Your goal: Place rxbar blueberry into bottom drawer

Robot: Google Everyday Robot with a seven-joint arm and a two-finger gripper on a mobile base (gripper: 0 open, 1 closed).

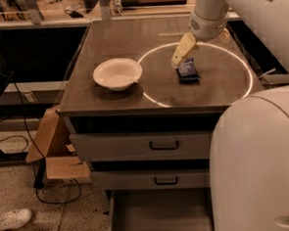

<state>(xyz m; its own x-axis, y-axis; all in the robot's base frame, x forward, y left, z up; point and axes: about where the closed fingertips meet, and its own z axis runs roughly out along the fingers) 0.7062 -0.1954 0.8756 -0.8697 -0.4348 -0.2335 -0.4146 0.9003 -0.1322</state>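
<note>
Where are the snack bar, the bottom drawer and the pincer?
rxbar blueberry [188, 71]: camera view, wrapper's middle.
bottom drawer [155, 212]: camera view, bare floor.
pincer [177, 62]: camera view, tip, by the bar's far end.
</note>
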